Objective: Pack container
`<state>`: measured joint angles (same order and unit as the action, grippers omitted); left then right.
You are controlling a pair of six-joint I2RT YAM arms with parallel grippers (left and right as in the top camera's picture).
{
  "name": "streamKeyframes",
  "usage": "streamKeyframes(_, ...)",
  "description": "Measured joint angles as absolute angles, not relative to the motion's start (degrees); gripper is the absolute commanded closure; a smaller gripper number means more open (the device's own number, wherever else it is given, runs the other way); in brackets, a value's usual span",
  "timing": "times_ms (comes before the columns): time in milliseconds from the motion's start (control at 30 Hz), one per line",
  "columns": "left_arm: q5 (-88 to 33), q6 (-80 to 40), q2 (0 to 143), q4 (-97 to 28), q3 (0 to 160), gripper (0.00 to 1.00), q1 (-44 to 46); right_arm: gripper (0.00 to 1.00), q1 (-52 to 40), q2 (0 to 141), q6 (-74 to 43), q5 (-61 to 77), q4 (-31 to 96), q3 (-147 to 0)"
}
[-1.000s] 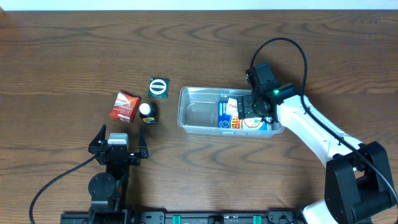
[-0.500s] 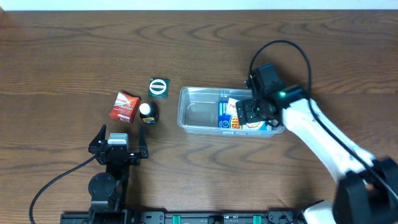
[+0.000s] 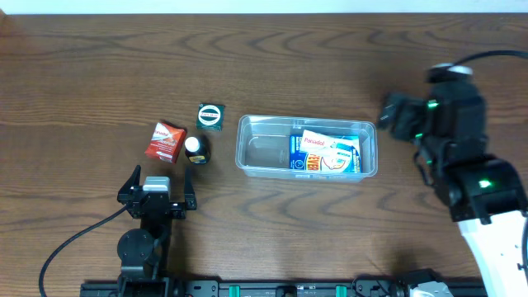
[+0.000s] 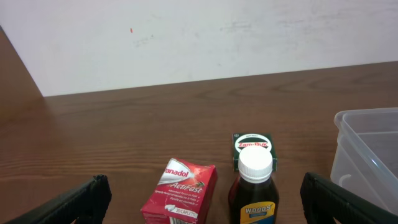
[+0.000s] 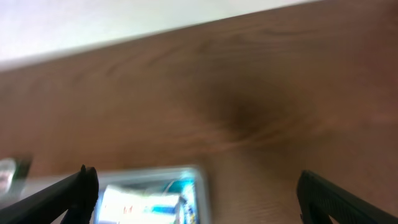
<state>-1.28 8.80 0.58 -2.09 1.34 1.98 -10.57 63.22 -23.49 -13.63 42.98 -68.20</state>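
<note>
The clear plastic container [image 3: 264, 153] sits mid-table. Its right half holds a blue box [image 3: 297, 151] and a white Panadol box [image 3: 328, 153]. My right gripper [image 3: 390, 115] is open and empty, raised just right of the container; its blurred wrist view shows the container's corner [image 5: 155, 190] at lower left between the spread fingers [image 5: 196, 199]. My left gripper [image 3: 162, 176] is open and empty near the front edge. Ahead of it [image 4: 205, 208] stand a red Panadol ActiFast box [image 4: 180, 193], a dark Woods bottle [image 4: 255, 186] and a green Zam-Buk box [image 4: 254, 148].
In the overhead view the red box [image 3: 166, 141], the bottle [image 3: 195, 148] and the green box [image 3: 211, 115] lie left of the container. The container's wall [image 4: 367, 149] shows at the right of the left wrist view. A white wall runs behind the table.
My right gripper has let go of the white Panadol box inside the container and pulled up and away to the right. The left arm has not moved.
</note>
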Motion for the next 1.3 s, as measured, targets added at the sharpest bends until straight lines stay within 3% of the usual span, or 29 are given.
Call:
streamKeyframes(167,-1.3,8.8,0.6,-2.1,1.3,0.02,2.0,0.01,0.4,64.0,-35.1,-13.9,43.0,-68.2)
streamKeyframes(367,-1.3,8.8,0.6,-2.1,1.3,0.02,2.0,0.01,7.3,66.2,-41.4,-14.0,43.0,-68.2)
streamKeyframes(733,-3.7,6.9,0.6,-2.0,1.4,0.02,2.0,0.01,8.0,67.3,-43.3,-13.9,43.0,-68.2)
streamKeyframes(867,-6.7,2.4,1.9,-8.6,4.4,0.02,2.0,0.01,8.0,67.3,-43.3,-13.9,43.0,-68.2)
streamKeyframes(1067,-8.9,-1.2,16.6,-18.8,16.8,0.02,2.0,0.01,8.0,67.4,-43.4,-13.9,43.1,-68.2)
streamKeyframes(1300,-10.0,-1.3,41.3,-36.4,45.4,0.02,2.0,0.01,8.0,67.4,-43.5,-13.9,43.0,-68.2)
